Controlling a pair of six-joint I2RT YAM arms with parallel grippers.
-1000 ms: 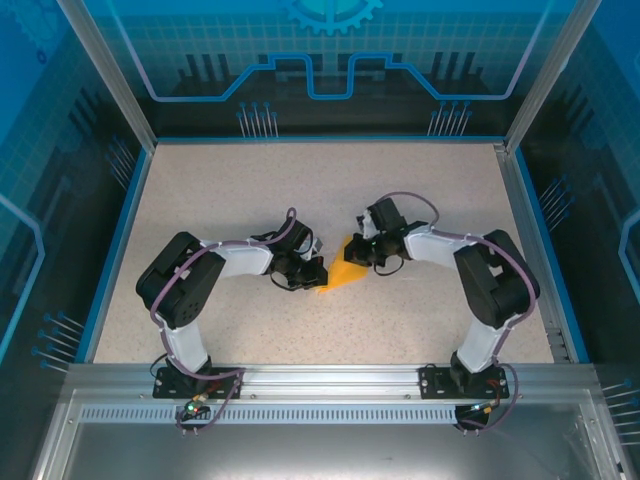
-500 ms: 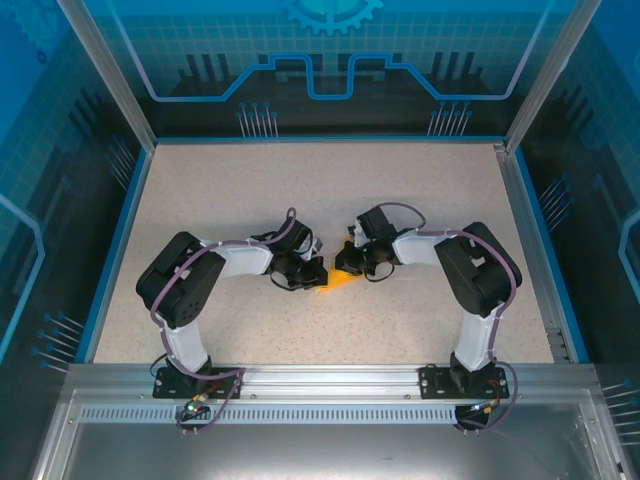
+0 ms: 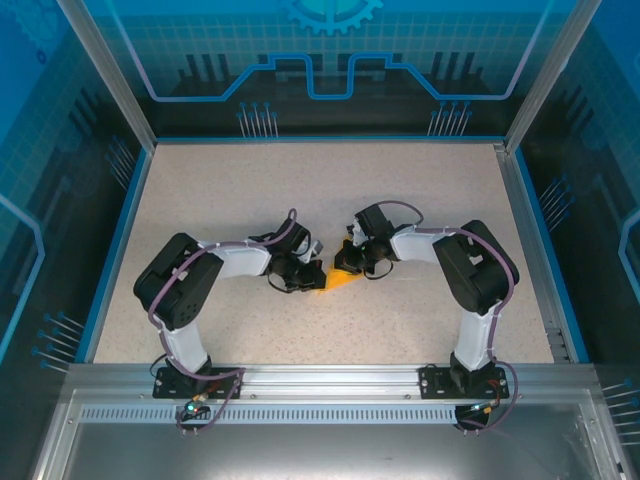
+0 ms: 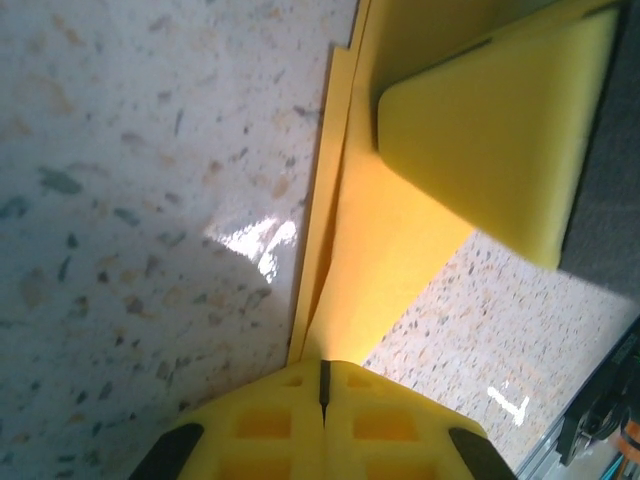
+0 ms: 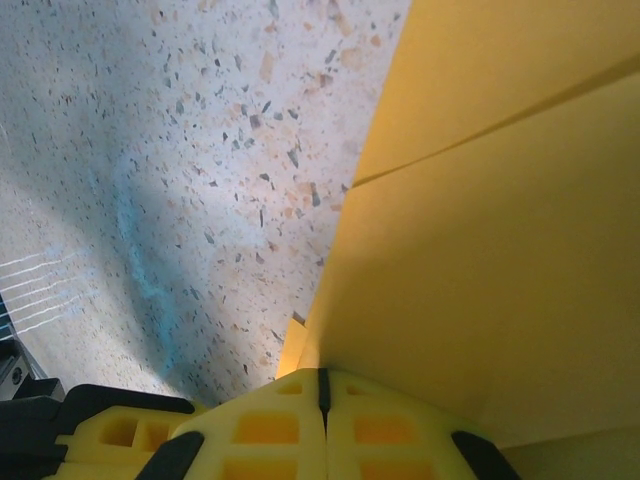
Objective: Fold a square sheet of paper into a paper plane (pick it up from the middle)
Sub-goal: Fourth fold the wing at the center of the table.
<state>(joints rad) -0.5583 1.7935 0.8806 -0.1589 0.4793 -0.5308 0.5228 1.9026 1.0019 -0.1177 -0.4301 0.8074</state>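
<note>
Both arms reach in from their bases at the near rail to the middle of the speckled table. There the left gripper and the right gripper nearly meet tip to tip over the orange-yellow paper. The paper lies flat between them, partly folded into a wedge.

In the left wrist view, the left gripper's pads are pressed together with no gap, their tips at the paper's layered edge. Farther out, a right finger pad rests on the sheet.

In the right wrist view, the right gripper's jaws are closed just as tightly against the paper's edge. I cannot tell whether either gripper actually pinches the sheet.
</note>
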